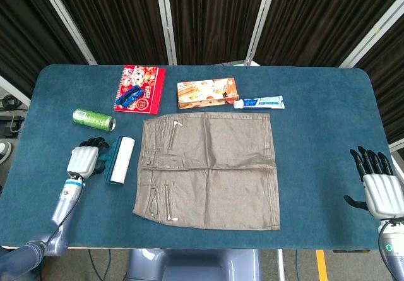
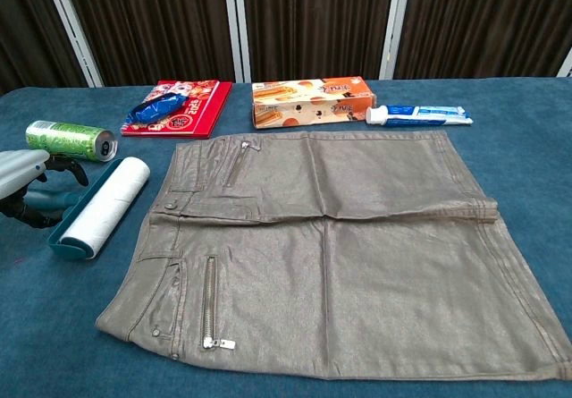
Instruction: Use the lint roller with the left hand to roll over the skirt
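Observation:
A grey-brown skirt (image 1: 208, 170) (image 2: 331, 255) lies flat in the middle of the blue table. Just left of its waistband lies the lint roller (image 1: 120, 160) (image 2: 103, 206), a white roll in a teal frame. My left hand (image 1: 84, 160) (image 2: 27, 179) is over the roller's teal handle, with dark fingers spread above and below it. The handle is mostly hidden under the hand, and no firm grip shows. My right hand (image 1: 379, 183) rests open at the table's right edge, far from the skirt, and appears only in the head view.
A green can (image 1: 93, 119) (image 2: 70, 140) lies just behind my left hand. Along the back stand a red notebook (image 1: 140, 89) with a blue packet on it, an orange box (image 1: 207, 93) and a toothpaste tube (image 1: 260, 103) close to the skirt's far edge.

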